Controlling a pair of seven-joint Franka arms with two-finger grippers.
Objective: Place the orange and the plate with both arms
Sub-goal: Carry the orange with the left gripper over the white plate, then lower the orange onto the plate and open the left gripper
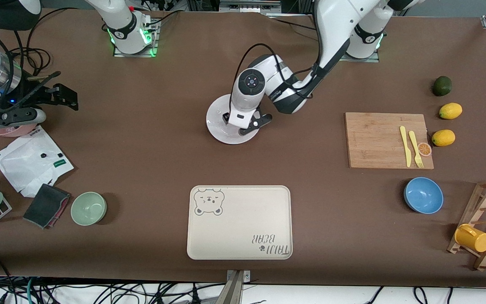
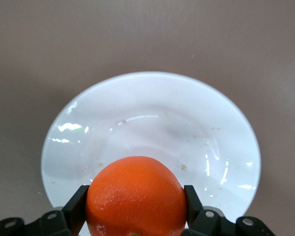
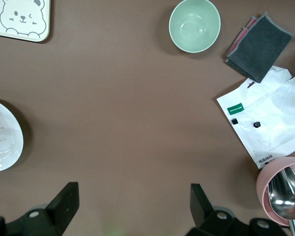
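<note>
A: Left hand [image 2: 136,206] is clamped on the orange [image 2: 136,195], hanging over the plate [image 1: 217,122] mid-worktop [image 1: 150,160], up toward the arm bases. The fruit sits roughly over the well.

B: So biggest risk is a release there?

A: My read, yes. Round fruit dropped on a glossy plate from this height could roll off onto the worktop. Needs to go low before letting go.

B: Plate itself?

A: Light and shallow on a smooth cover. If the fingers [image 2: 76,202] come down on the rim, it could tip or skid. Can't judge the height above it from here.

B: Right arm?

A: Waiting. Right hand [image 3: 132,204] is spread wide, empty, over bare worktop at its own end, close to the pink cup [image 3: 282,188] with the spoon [image 3: 286,196]. A careless sweep away from the plate could clip that.

B: Squeeze on the fruit?

A: Minor. Pads sit at its widest part, looks secure.
</note>
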